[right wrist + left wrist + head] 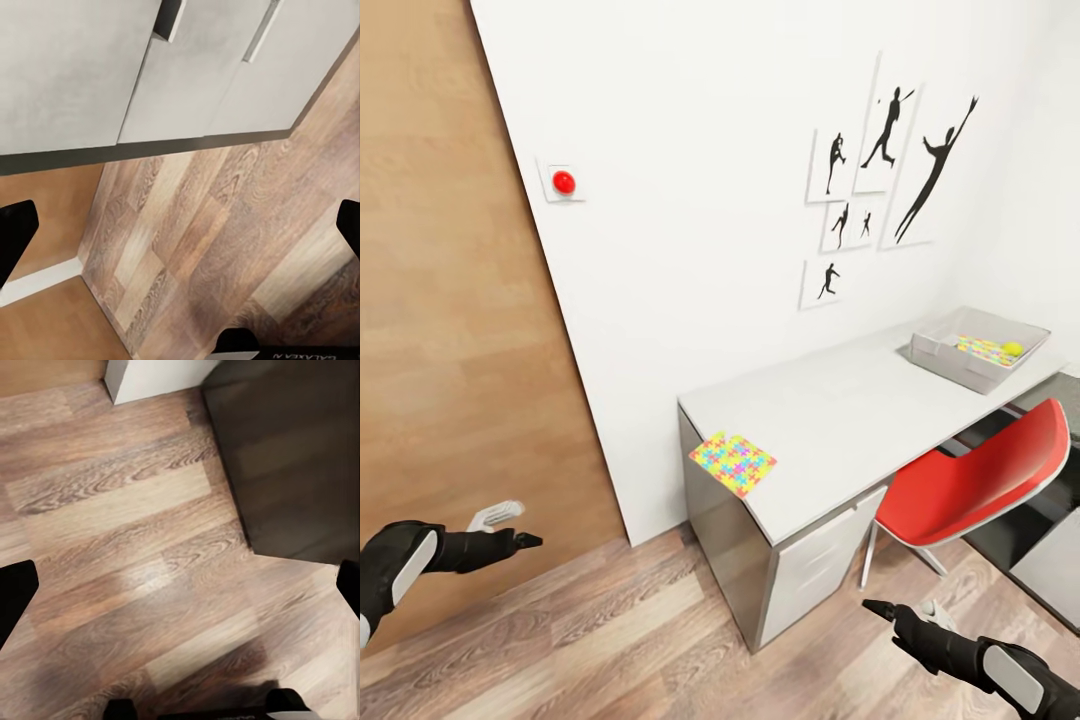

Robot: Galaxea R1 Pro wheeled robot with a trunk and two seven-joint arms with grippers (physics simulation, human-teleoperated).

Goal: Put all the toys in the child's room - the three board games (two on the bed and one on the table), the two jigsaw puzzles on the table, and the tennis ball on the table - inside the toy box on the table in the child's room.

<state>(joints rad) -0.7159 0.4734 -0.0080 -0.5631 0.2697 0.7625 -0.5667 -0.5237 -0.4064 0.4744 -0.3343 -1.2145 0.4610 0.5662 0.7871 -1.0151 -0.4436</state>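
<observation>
A white wall (pixel 690 300) with black silhouette prints (pixel 880 190) and a red button (pixel 564 182) stands behind the grey counter (pixel 840 420), and a wood-panelled surface (pixel 450 330) lies beside the wall. The counter sits ahead of both sets of jaws and above them, nearer the right ones. Its drawer unit (pixel 815 570) faces the right gripper (pixel 905 612), and the right wrist view looks at those drawer fronts (pixel 210 67) over the wood floor (pixel 225 247). A red chair (pixel 980 485) is tucked at the counter, just beyond the right jaws.

At the far end of the counter, well away from both jaws, rests the toy box (pixel 977 347), an open grey tray. Inside it lie a multicoloured jigsaw puzzle (pixel 982 350) and, beside it, the yellow tennis ball (pixel 1012 348).

A second jigsaw puzzle (pixel 733 463) lies flat at the near corner of the counter, overhanging the edge, between the two arms and above them.

The left gripper (pixel 500 528) hangs low over the floor (pixel 135 547) near the wood panel, jaws spread wide and empty. The right jaws also stand wide and hold nothing.
</observation>
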